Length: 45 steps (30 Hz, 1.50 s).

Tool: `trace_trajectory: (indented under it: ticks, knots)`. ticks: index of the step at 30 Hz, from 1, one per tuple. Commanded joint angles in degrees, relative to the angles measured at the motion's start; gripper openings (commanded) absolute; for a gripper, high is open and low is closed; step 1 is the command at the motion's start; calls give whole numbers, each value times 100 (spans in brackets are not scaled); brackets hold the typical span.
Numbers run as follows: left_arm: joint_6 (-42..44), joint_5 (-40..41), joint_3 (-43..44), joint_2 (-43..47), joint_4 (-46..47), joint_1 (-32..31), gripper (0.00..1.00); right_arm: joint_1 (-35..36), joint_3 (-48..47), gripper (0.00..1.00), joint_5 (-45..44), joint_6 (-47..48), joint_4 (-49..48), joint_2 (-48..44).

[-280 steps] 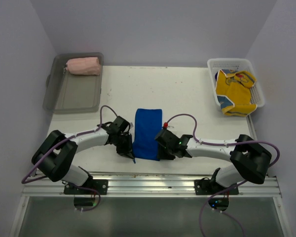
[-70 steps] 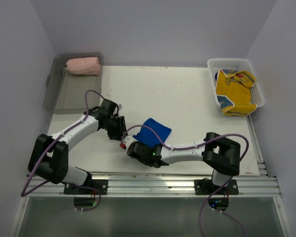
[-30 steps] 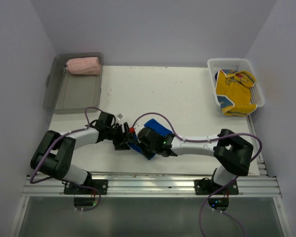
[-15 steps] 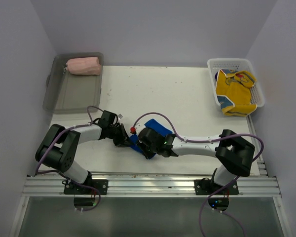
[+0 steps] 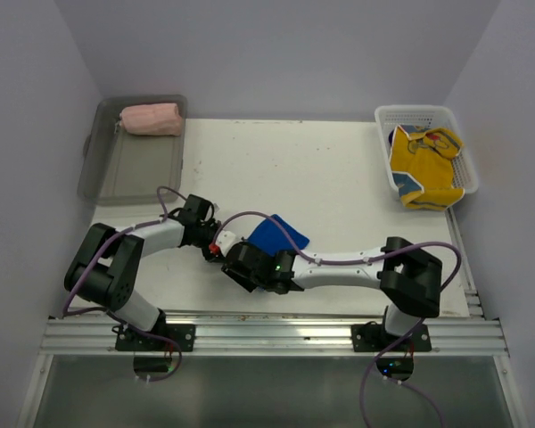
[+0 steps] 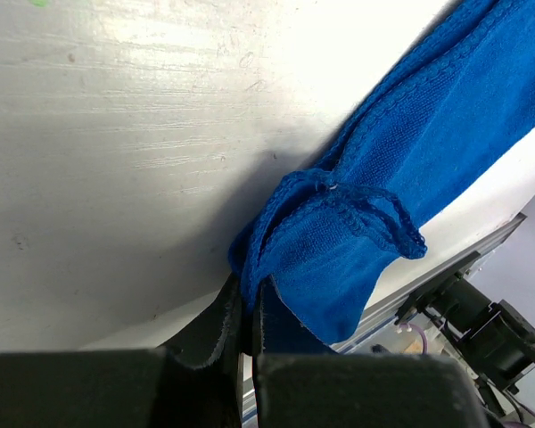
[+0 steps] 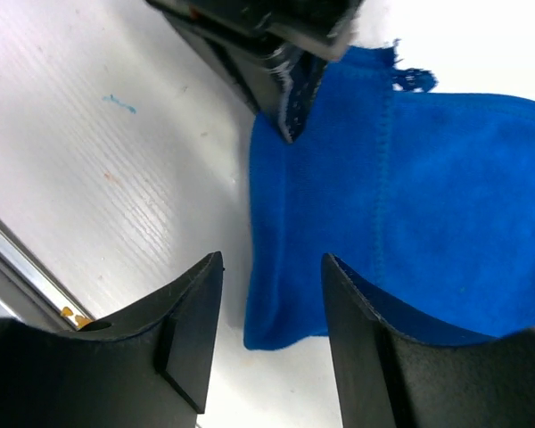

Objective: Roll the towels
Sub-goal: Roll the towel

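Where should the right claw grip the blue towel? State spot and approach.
Probably the loose corner of the blue towel, at a slant from above: it lies flat between the open fingers of the right claw, beside the corner the left claw pinches.

Our left arm (image 5: 156, 236) and right arm (image 5: 339, 265) are white tubes with chunky black joints. Purple cables (image 5: 251, 214) loop back behind each wrist, fingers (image 7: 192, 330) are matte black, tiny green light (image 5: 276, 265) behind right gripper (image 7: 270, 260).

No legible text, label, brand, number or sign in any view. The yellow towel (image 5: 423, 169) bears red marks and blue patches, with no lettering discernible. A small blue scribble (image 7: 121, 104) on the table (image 7: 62, 169) forms no readable character.
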State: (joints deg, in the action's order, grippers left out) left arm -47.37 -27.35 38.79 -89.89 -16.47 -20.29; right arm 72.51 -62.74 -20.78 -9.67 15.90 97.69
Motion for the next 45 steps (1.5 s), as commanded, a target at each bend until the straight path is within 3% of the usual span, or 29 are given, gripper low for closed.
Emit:
trace_trajectory:
  ticks: [1, 8, 11, 12, 15, 16, 19, 20, 23, 29, 39, 42, 45]
  knots:
    - [88, 160, 112, 59, -243, 26, 0, 61, -195, 51, -199, 246, -139, 268]
    - [132, 99, 77, -46, -208, 26, 0, 44, -46, 45, 12, 211, -587, 769]
    - [115, 134, 42, 32, -181, 26, 0, 9, 103, 28, -94, 80, -746, 769]
    - [106, 143, 33, 50, -164, 26, 0, -61, 139, 16, -24, -8, -833, 726]
    - [88, 64, -2, 68, -41, 26, 0, -245, 131, 0, 354, -149, -817, 594]
    - [97, 29, 6, 42, -23, 26, 0, -281, 148, 0, 433, -175, -817, 524]
    - [150, 63, 111, 172, -14, 26, 24, -500, 183, 0, 766, -377, -817, 435]
    - [167, 142, 138, 243, -6, 34, 44, -579, 209, 0, 1038, -430, -817, 348]
    - [272, 449, 322, 498, -215, 43, 64, -948, 332, 0, 1731, -666, -957, 120]
    - [431, 951, 665, 806, -787, 122, 66, -1633, 648, 0, 3078, -1342, -1413, -206]
    - [431, 776, 498, 990, -594, 122, 64, -2460, 1395, 0, 4784, -2600, -2732, -207]
    - [457, 705, 499, 1052, -533, 122, 60, -2698, 1571, 0, 5161, -2996, -3171, -84]
    - [519, 574, 464, 1000, -454, 122, 44, -2909, 1729, 0, 5487, -3383, -3655, 66]
